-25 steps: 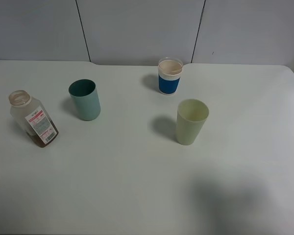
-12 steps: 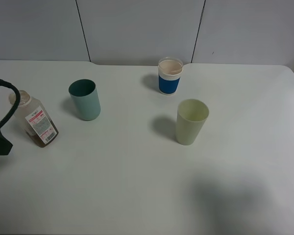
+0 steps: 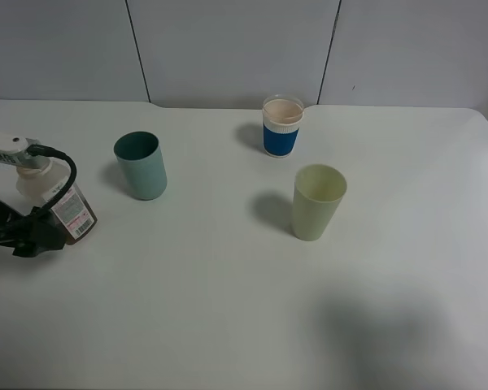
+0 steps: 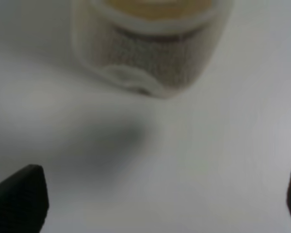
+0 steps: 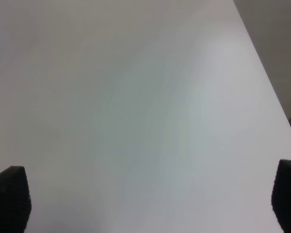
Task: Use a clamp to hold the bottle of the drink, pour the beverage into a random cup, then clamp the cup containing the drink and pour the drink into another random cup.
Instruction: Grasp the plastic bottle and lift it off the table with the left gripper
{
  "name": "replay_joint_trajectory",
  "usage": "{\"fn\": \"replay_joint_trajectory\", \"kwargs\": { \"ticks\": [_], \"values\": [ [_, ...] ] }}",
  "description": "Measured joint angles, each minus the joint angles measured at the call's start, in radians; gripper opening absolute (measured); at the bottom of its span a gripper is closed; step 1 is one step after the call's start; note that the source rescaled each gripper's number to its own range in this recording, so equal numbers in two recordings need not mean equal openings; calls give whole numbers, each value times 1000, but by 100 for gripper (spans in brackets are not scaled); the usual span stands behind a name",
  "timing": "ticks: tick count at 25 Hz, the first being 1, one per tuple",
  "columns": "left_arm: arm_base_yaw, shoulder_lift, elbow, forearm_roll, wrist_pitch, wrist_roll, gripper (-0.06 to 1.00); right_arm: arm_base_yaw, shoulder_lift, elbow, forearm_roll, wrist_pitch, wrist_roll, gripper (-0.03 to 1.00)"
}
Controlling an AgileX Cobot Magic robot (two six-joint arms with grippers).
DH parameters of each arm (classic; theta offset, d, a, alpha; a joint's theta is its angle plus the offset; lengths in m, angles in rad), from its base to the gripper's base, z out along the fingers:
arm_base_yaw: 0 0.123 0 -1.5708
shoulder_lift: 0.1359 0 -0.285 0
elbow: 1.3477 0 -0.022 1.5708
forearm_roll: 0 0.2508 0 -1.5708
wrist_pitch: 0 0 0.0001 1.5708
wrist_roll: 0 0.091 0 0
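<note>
At the left side of the bench (image 3: 228, 309) we had the bottle (image 3: 71, 210) standing with its label toward the high camera. A shallow layer of brown beverage (image 3: 79, 232) sat at its base.

The left arm (image 3: 20, 231) was low at the bench's left border, overlapping the bottle's near side in the high view. Its black cable (image 3: 65, 171) looped across the bottle's shoulder, and a white part of the arm covered some of the bottle's mouth. From that view we could not tell whether the arm touched the bottle.

In the left wrist view the left gripper (image 4: 157, 204) was wide open, with only bare bench between the spread fingertips. The bottle was ahead of them, blurred and clear of both.

The right gripper (image 5: 148, 196) was wide open too, over bare bench near the bench's edge and gripping nothing.

The cups, all upright with mouths up:
- The teal cup (image 3: 142, 171) was just right of the bottle, not touching it.
- The blue cup (image 3: 281, 138) was toward the back, near the middle, with a white ribbed band at the rim and a cream inside.
- The pale cup (image 3: 315, 207) was in front of the blue cup and slightly to its right, apart from it and well apart from the bottle.

A soft shadow (image 3: 382, 325) lay on the bench at front right.
</note>
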Motion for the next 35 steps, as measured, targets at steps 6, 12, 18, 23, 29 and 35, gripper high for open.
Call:
{"fn": "replay_joint_trajectory", "kwargs": {
  "ticks": [6, 12, 18, 23, 29, 35],
  "values": [
    [0, 11, 101, -14, -219, -32, 100, 0, 0, 0, 0, 0, 0, 100],
    [0, 11, 169, 32, -421, -123, 100, 0, 0, 0, 0, 0, 0, 100],
    [0, 11, 273, 140, -710, -262, 100, 0, 0, 0, 0, 0, 0, 100],
    [0, 41, 311, 338, -934, -371, 100, 0, 0, 0, 0, 0, 0, 100],
    [0, 169, 313, 410, -1066, -417, 100, 0, 0, 0, 0, 0, 0, 100],
    [0, 327, 311, 409, -1203, -386, 100, 0, 0, 0, 0, 0, 0, 100]
  ]
}}
